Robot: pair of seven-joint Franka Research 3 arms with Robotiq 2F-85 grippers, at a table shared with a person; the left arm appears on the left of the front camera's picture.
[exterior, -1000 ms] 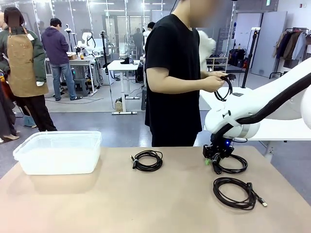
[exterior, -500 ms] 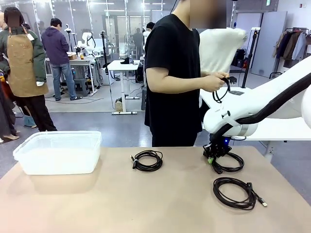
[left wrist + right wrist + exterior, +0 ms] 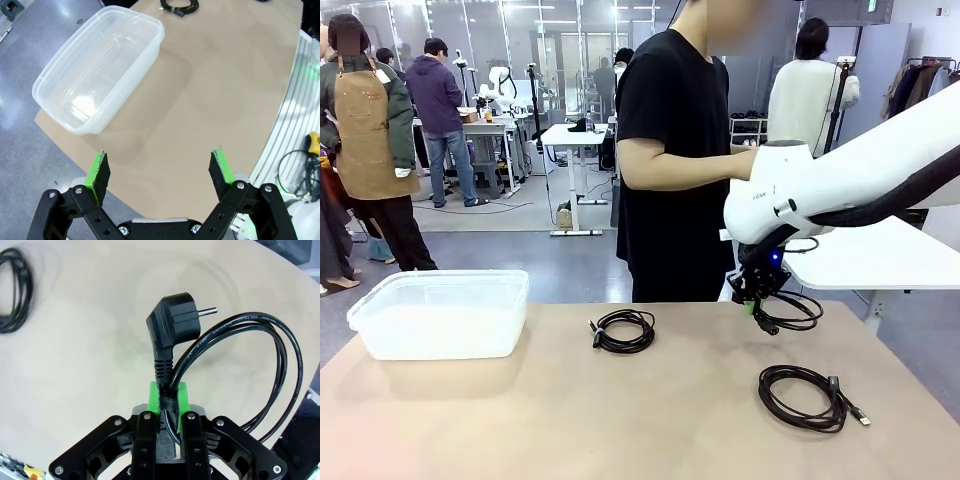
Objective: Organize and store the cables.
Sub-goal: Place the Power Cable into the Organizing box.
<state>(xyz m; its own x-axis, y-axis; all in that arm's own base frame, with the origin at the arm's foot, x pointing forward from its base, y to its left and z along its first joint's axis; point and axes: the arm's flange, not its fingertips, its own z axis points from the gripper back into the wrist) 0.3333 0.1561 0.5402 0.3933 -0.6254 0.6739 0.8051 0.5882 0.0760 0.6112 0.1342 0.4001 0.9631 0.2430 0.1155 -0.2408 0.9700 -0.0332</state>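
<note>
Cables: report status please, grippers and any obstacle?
Right gripper shut on plug cable, held above table. Left gripper open, near bin. Middle coil lies between cable and bin.

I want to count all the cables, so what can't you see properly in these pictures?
- Front view: the hands of the person are hidden behind the right arm, so I cannot tell if they hold anything.
- Left wrist view: the top-edge coil is cut off by the picture's edge.
- Right wrist view: the left-edge coil is cut off; the held cable runs down behind the right gripper, hiding its other end.
</note>
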